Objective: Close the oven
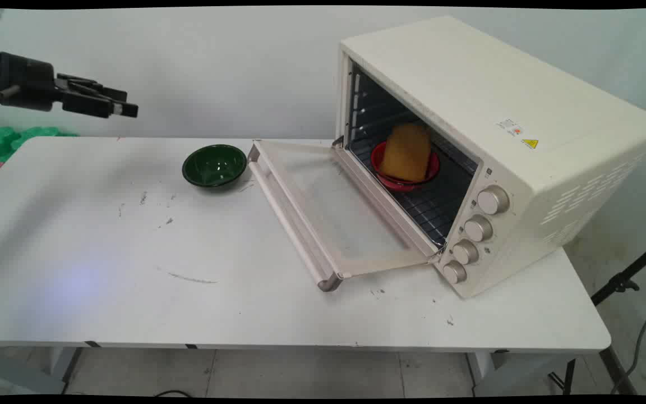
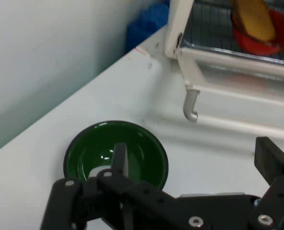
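Scuffed and marked with grey streaks, the white table [image 1: 132, 280] carried a glossy, round green bowl [image 1: 214, 164], empty, just beside the handle of the toaster oven door [image 1: 323, 219]. That door lay folded down flat. Within the boxy cream toaster oven [image 1: 502, 140], on the wire rack [image 1: 435, 205], sat a red bowl [image 1: 404, 180] holding a yellow-orange, rounded-top block [image 1: 406, 151]. The black gripper [image 1: 127, 109] hung above the table's left end, fingers [image 2: 119, 158] spread wide, holding and touching nothing.
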You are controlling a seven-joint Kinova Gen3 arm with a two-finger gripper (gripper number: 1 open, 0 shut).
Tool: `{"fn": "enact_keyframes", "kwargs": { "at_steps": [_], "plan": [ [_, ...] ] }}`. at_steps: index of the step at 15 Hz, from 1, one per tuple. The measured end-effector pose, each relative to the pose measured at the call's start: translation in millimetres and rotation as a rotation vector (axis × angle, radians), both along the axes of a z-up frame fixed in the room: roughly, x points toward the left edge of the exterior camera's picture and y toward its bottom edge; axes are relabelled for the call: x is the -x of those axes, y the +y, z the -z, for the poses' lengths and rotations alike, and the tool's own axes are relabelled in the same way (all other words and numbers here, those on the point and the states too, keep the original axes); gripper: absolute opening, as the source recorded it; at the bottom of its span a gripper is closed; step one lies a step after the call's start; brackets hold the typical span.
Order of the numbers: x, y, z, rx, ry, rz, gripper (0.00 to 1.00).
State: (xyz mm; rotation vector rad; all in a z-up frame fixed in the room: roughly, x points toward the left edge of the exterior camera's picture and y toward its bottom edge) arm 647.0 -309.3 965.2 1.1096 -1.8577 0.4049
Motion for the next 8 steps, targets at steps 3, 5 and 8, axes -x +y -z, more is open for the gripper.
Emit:
{"fn": "enact_keyframes", "kwargs": {
  "at_steps": [3,5,8],
  "plan": [
    [17.5,-4.6,0.9,-0.018,-0.081,0.041,1.0],
    [31.4,-6.7,4.5,-0.03,-0.132,0.071,1.0],
    [52.2,-7.7,14.1,-0.047,-0.191,0.116,1.0]
  ]
}}
